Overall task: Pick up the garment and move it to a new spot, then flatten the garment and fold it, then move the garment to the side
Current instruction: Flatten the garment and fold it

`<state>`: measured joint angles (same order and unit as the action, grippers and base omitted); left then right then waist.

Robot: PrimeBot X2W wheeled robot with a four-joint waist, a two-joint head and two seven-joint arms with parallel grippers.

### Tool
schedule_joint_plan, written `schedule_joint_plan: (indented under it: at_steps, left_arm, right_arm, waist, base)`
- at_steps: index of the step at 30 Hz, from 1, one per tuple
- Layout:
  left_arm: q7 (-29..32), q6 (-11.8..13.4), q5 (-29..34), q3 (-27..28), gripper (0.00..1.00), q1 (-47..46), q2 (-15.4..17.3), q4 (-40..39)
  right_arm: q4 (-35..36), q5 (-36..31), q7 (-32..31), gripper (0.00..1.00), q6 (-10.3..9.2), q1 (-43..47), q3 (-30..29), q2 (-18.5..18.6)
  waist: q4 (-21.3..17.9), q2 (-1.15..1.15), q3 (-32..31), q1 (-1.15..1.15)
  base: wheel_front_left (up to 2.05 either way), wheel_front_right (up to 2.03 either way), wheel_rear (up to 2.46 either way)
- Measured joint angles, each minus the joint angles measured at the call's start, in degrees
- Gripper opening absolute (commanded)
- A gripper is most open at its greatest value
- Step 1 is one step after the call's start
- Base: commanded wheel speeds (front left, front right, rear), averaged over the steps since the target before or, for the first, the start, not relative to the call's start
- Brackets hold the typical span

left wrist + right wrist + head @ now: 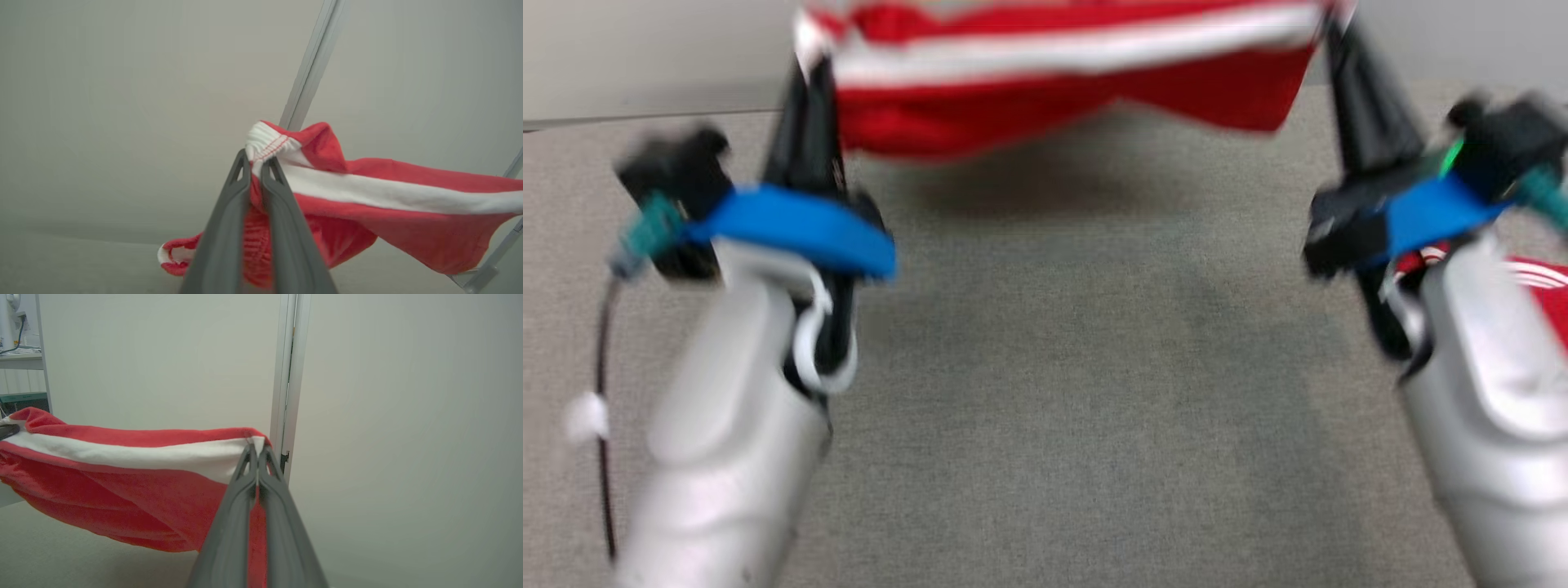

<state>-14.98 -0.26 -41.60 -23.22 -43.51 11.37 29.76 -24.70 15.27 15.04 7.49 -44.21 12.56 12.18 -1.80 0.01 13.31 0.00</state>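
Red garment (1054, 122) aloft over grey surface (1054, 367)

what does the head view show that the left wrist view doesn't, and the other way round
Head view: the garment strung in the air between the left gripper and the right gripper, above the grey table, its shadow beneath, and more red-and-white cloth by the right forearm.
Left wrist view: up close, the fingers pinching the gathered white hem with red stitching, and a pale post behind.
Both: the red garment with its white stripe, gripped at its left corner.
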Motion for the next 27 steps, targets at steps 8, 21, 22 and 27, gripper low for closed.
schedule_joint_plan:
  at_steps: [8,21,22,27]
  left_arm:
    - [-0.01,-5.16,5.15,9.09,0.00,23.26,-7.21,2.54]
    - [-0.01,-6.87,5.54,7.90,0.00,41.49,-8.45,-1.97]
    - [-0.01,-6.87,4.99,7.31,0.00,41.86,-8.54,-2.61]
    - [-0.01,-6.93,5.80,4.81,0.00,43.29,-8.54,-4.48]
  right_arm:
    - [-1.21,2.89,-0.01,0.00,0.00,21.65,5.49,-0.67]
    - [1.96,4.07,-0.01,0.00,0.00,36.73,5.50,-0.79]
    - [2.46,4.12,0.00,0.00,0.00,37.18,5.08,-0.90]
    - [3.75,4.47,0.00,0.00,0.00,38.57,3.60,-0.96]
  waist:
    - [0.55,-0.01,-4.40,-0.01]
    - [1.30,-0.02,-13.49,-0.01]
    - [1.33,-0.02,-13.95,-0.01]
    - [2.34,-0.02,-14.76,-0.01]
  base:
    - [0.00,0.00,0.00]
    - [0.00,0.00,0.00]
    - [0.00,0.00,0.00]
    - [0.00,0.00,0.00]
